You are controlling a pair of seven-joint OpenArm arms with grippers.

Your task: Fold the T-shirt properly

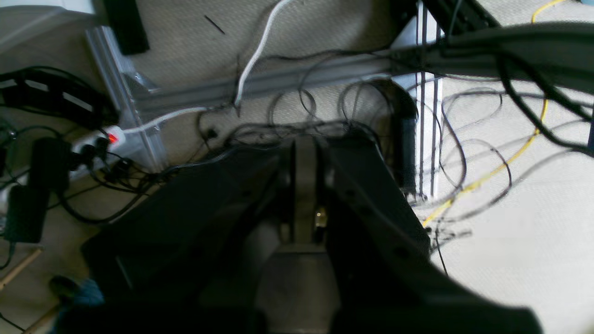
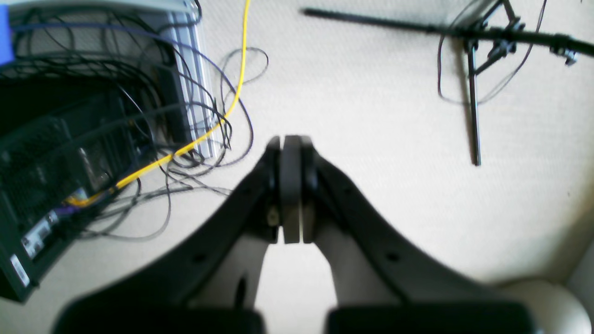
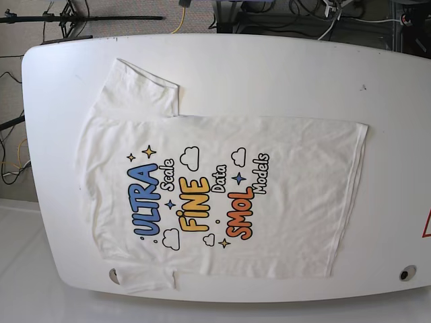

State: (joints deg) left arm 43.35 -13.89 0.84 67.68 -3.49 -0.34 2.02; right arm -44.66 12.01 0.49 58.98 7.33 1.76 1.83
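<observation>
The white T-shirt lies spread flat, print side up, on the white table in the base view. Its neck end is to the left and its hem to the right. One sleeve points to the far side and the other sleeve reaches the near edge. The print reads "ULTRA", "FINE", "SMOL". Neither arm shows in the base view. My left gripper is shut and empty, hanging over the floor. My right gripper is shut and empty, also over the floor.
The left wrist view shows tangled cables, a power strip and an aluminium frame rail on carpet. The right wrist view shows a computer case, a yellow cable and a black stand.
</observation>
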